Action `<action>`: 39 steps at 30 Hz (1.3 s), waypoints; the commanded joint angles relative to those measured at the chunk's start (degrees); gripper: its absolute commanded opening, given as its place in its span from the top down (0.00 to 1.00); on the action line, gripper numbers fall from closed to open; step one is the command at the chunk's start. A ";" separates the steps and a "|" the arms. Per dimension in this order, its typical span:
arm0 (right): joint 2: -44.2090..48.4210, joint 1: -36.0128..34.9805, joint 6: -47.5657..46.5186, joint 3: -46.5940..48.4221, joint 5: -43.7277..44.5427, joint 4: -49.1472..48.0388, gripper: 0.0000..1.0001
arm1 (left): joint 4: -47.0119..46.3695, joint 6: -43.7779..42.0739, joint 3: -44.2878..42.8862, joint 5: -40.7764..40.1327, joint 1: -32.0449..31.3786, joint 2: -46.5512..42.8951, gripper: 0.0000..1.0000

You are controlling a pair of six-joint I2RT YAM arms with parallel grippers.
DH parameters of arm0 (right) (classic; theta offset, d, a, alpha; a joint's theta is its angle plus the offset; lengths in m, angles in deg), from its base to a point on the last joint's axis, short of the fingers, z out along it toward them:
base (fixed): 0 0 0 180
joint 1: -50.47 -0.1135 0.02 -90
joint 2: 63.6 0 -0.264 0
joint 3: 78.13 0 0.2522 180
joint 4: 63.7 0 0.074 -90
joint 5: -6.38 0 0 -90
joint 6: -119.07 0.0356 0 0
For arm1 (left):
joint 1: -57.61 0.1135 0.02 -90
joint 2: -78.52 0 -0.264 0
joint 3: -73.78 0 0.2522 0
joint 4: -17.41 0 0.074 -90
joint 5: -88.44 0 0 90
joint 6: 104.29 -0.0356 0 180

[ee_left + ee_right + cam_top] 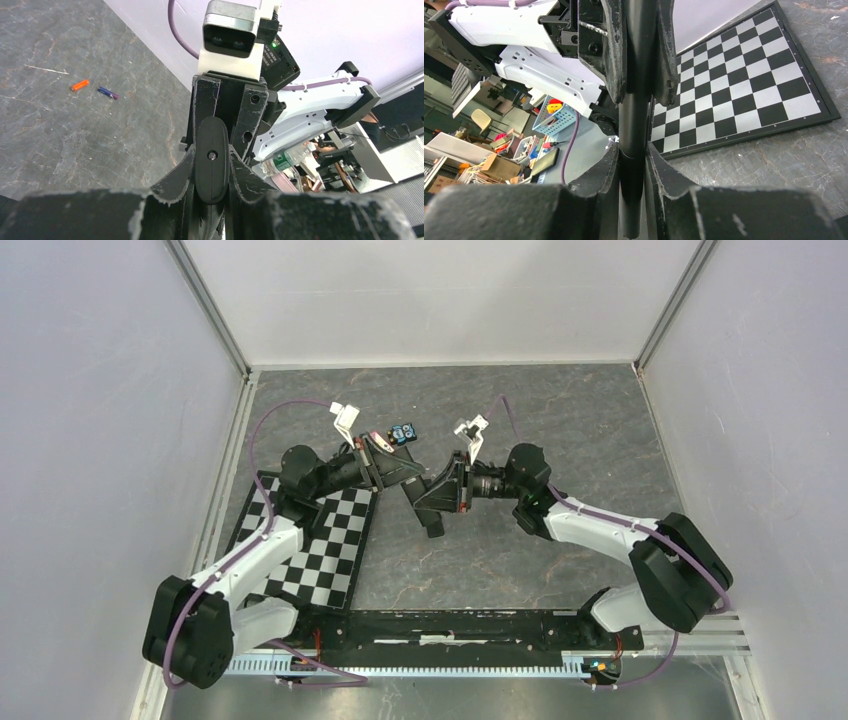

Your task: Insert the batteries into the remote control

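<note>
**Both hands grip the remote; the batteries lie apart on the bench**

The left hand (211,172) is clenched on the black remote (212,140) at its rounded end. The right hand (631,160) grasps the same remote edge-on just beyond. In my judgement one hand should hold firm while the other works the cover, never twisting against it. Whether the compartment is open I cannot tell. Farther off, the orange-red battery (80,85) and purple battery (108,92) lie near each other on the bench (60,145), well apart from the remote.

Open table (60,145) lies all around the orange battery (79,85) and purple battery (108,92).
</note>
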 commanded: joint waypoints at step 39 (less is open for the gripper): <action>-27.45 19.89 -53.59 24.40 91.59 54.20 0.84 | 49.79 -19.20 -8.06 -36.78 -1.10 -7.54 0.00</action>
